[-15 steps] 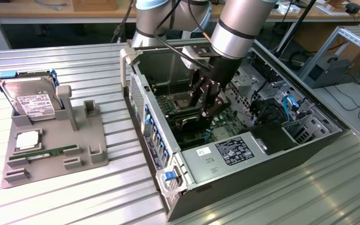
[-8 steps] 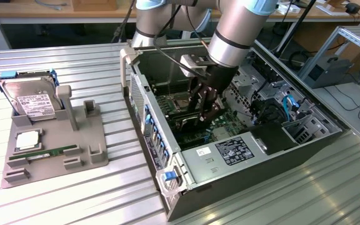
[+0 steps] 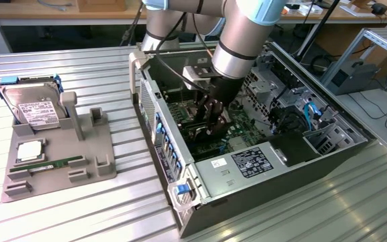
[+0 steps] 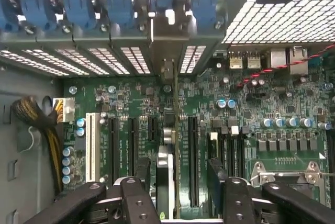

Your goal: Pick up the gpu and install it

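Note:
The gpu [image 4: 165, 153] stands edge-on on the green motherboard [image 4: 282, 103], a thin dark card in one of the long black slots. Its silver bracket [image 4: 167, 72] reaches the slotted back wall under the blue clips. My gripper [image 4: 180, 179] straddles the card with the jaws open. One dark finger [image 4: 144, 171] is close beside the card, and the other finger [image 4: 217, 174] stands well apart from it. In the exterior view the gripper [image 3: 213, 123] is down inside the open computer case [image 3: 247, 166], and the arm hides the card there.
A grey holder [image 3: 59, 166] at the exterior view's left carries a silver hard drive [image 3: 36, 108] and a green memory stick [image 3: 52, 165]. Inside the case are drive cages [image 3: 314, 126], cables [image 4: 36, 119] and further slots [image 4: 112, 148] beside the card.

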Action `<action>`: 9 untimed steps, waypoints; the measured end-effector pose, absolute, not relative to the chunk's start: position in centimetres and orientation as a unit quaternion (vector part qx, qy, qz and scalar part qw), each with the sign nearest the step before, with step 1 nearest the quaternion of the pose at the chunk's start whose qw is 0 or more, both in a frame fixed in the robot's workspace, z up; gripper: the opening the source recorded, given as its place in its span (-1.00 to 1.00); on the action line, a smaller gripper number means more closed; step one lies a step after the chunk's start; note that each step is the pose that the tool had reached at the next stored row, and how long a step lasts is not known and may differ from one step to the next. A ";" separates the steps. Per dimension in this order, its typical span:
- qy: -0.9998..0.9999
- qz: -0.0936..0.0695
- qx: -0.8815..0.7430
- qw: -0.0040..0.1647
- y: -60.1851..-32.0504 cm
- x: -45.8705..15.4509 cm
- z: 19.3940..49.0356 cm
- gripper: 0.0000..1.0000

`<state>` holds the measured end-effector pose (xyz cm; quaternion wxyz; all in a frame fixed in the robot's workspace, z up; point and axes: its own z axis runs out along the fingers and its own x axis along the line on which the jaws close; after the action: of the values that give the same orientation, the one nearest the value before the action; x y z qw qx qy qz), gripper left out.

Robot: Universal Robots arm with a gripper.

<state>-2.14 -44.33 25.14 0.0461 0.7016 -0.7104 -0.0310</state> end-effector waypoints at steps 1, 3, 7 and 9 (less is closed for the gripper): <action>-0.711 -0.018 0.702 0.033 -44.3 -2.2 25.1 0.11; -0.711 -0.011 0.702 0.026 -44.3 -2.2 25.1 0.11; -0.711 -0.011 0.702 0.026 -44.3 -3.8 25.1 0.11; -0.711 -0.011 0.702 0.026 -44.3 -3.8 25.1 0.11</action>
<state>-3.81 -44.33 25.10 0.0261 0.7022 -0.7114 -0.0113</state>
